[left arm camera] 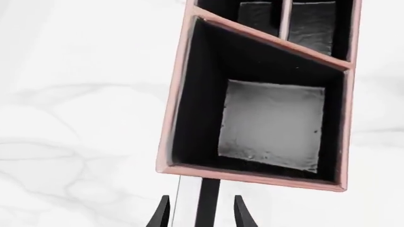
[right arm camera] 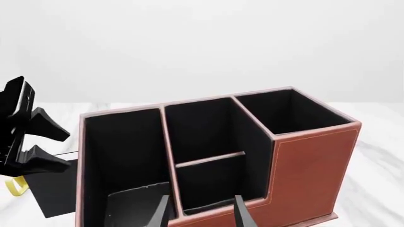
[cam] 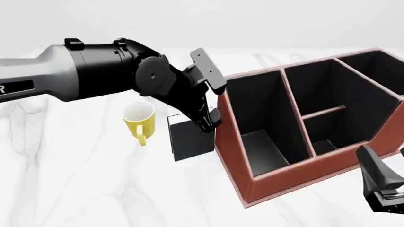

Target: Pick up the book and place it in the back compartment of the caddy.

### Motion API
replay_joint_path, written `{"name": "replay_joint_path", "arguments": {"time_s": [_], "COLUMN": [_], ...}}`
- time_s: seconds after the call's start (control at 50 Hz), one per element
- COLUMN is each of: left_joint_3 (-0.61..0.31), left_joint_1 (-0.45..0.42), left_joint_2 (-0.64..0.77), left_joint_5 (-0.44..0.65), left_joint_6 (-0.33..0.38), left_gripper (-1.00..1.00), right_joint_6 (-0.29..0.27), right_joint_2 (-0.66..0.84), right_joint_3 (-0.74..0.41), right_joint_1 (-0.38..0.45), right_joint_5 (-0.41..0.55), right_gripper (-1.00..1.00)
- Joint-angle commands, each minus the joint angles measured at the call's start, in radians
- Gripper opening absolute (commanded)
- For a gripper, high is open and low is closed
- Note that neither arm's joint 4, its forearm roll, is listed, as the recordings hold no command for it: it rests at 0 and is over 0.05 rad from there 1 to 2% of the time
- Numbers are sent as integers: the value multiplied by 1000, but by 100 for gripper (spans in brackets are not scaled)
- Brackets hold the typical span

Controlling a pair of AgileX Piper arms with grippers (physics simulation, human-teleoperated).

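The left hand (cam: pixel 205 120) is open above the book (cam: pixel 189 139), which stands upright just outside the caddy (cam: pixel 277 165); carried across too low, the book could catch the rim nearest the hand.

Black book (cam: pixel 189 139) upright, standing below open left claw (cam: pixel 207 124), just beside reddish-brown caddy (cam: pixel 277 165)
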Motion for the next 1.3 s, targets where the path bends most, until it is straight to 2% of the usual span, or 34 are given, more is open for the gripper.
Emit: {"name": "replay_joint_path", "arguments": {"time_s": [0.02,0.18,0.26,0.42,0.68,0.88,0.9,1.0,1.3], "left_joint_3": [32,40,36,56,93,170,180,213,261], "left_joint_1": [2,65,69,101,102,109,99,64,55], "left_joint_2": [36,63,63,74,113,156,157,136,26], "left_joint_5": [-41,-49,-52,-63,-137,-250,-261,-277,-239], "left_joint_6": [-1,54,46,80,46,18,-11,-68,-92], "left_gripper": [100,100,100,100,100,100,-100,-100,-100], "right_joint_6": [0,0,-2,-4,-2,-1,-1,-3,-3], "right_joint_2": [2,14,-5,0,13,33,38,38,17], "right_joint_3": [0,0,0,0,0,0,0,0,0], "right_joint_1": [0,2,2,3,1,-2,-3,-4,-6], "right_joint_5": [-1,-13,7,3,-7,-24,-29,-28,-10], "right_gripper": [100,100,100,100,100,100,100,100,100]}}
